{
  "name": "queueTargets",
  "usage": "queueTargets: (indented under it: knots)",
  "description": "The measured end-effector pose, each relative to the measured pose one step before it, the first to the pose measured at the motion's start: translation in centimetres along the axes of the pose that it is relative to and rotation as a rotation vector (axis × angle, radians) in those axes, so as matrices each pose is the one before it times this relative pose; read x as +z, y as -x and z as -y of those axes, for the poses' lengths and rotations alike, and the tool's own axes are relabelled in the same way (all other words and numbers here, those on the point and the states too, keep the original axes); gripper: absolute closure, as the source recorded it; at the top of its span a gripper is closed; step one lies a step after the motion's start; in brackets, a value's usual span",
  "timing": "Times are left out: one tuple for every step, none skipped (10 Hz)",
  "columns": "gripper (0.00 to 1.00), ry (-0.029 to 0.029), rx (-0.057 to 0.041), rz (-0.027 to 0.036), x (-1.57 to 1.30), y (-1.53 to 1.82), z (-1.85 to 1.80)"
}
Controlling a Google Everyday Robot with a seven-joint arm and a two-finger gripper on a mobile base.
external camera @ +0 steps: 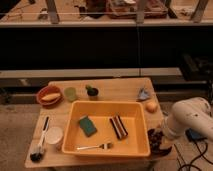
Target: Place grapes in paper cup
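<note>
Camera view is showing you an early stage — the gripper (pixel 158 145) is hanging at the dark reddish-purple grape bunch (pixel 152 135), four o'clock, its grip impossible to tell; the short white paper cup (pixel 54 136) is waiting grapeless at eight o'clock.

Wooden table (pixel 120 87) on speckled floor (pixel 15 125); dark wall (pixel 100 47) behind.
</note>
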Motion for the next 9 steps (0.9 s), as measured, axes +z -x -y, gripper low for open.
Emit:
queueTargets:
  knots:
    - [0.44, -0.00598, -0.00081, -0.0024, 0.384, -0.237, 0.309]
    - [0.44, -0.00573, 0.00048, -0.00108, 0.353, -0.23, 0.324]
    - [0.44, -0.00529, -0.00032, -0.00122, 0.44, -0.289, 0.359]
    - [0.44, -0.00289, -0.00156, -0.00166, 0.425, -0.178, 0.222]
    - [0.44, -0.00405, -0.00502, -0.00451, 0.417, -0.124, 0.212]
    - [0.44, -0.00401, -0.00266, -0.0013, 0.646, 0.009, 0.256]
    - [0.44, -0.00229, -0.00329, -0.00172, 0.519, 0.004, 0.147]
    - [0.44, -0.00511, -0.00531, -0.00351, 0.561, -0.013, 0.246]
    - [0.44, -0.00695, 0.0002, 0.00136, 0.672, -0.093, 0.156]
